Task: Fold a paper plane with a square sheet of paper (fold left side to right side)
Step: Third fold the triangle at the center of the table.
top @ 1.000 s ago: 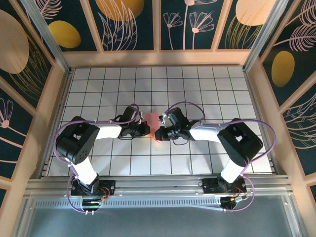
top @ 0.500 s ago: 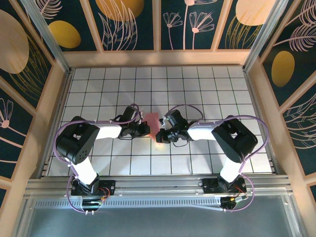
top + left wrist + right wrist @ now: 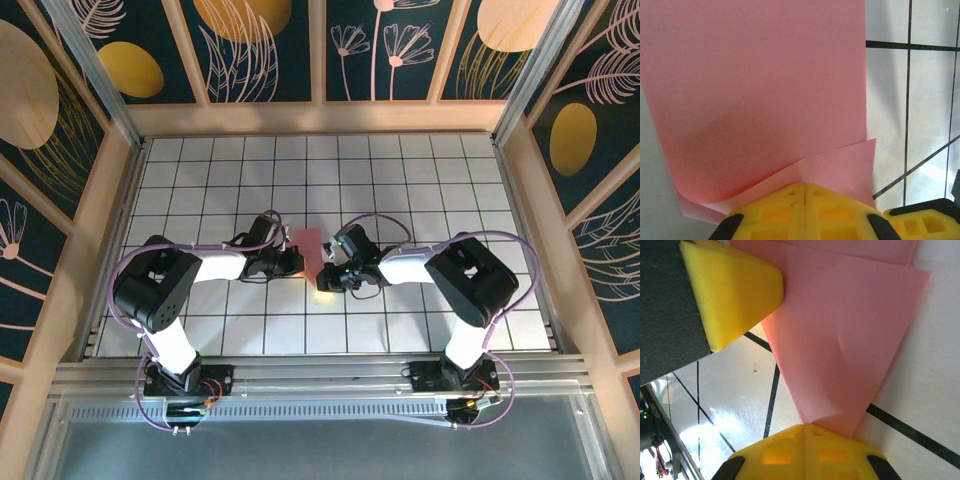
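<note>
1. The square sheet of paper (image 3: 308,244) sat near the middle of the tiled counter (image 3: 420,180), caught between the two arms, whose tips came together over it
2. Left claw (image 3: 292,262) was clamped on the sheet: in its wrist view the two yellow pads met with no gap and pink paper came out from between them
3. Right claw (image 3: 327,272) was also pinched tight on the sheet; its wrist view showed a pointed pink corner running into the closed yellow pads
4. One yellow fingertip (image 3: 735,287) of the left claw showed in the right wrist view, just beside the sheet's edge; contact there could not be told
5. Left wrist view: a broad upper panel curved over a lower flap that stuck out at the right, so the paper was doubled over, but the bend looked rounded and loose, not a pressed crease
6. Right wrist view: a triangular panel with a soft dent in it, and the edge of another pink layer behind it
7. Done so far, as a judgement: sheet gripped by both claws, at least two layers overlapping, a left-to-right fold under way
8. Left to do, as a judgement: bring the edges into line, press the fold flat on the counter, then the remaining folds; the sheet looked broad, not narrow and pointed, so early to middle of the task
9. Number of finished creases could not be told, the sheet being too small in the top view
</note>
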{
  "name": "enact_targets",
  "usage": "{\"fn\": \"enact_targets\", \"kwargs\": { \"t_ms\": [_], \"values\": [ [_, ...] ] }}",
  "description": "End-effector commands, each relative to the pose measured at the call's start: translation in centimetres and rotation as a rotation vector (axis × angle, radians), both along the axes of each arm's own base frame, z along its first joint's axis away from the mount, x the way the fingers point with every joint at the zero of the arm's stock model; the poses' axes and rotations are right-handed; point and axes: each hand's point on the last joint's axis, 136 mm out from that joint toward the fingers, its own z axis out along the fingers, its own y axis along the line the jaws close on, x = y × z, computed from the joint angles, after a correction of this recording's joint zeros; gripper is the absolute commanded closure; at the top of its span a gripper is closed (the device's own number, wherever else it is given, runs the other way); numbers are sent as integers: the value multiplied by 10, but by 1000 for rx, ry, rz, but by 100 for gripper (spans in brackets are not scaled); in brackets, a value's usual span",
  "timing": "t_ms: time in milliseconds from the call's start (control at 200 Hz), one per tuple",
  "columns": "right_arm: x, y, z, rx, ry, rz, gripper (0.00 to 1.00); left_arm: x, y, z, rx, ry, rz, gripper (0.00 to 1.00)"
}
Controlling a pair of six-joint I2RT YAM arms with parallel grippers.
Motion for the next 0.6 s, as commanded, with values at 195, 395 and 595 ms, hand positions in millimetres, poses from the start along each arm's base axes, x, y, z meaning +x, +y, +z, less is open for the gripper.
{"fn": "enact_targets", "kwargs": {
  "t_ms": [195, 395, 595],
  "values": [
    [-14, -24, -37, -160, 84, -15, 100, 5, -4, 31, -46, -63, 5, 93],
    [-19, -27, -44, -166, 112, -32, 100, -7, -14, 58, -162, -104, -31, 92],
    [-22, -32, -50, -176, 120, -52, 100, -31, -24, 43, -218, -39, -52, 94]
  ]
}}
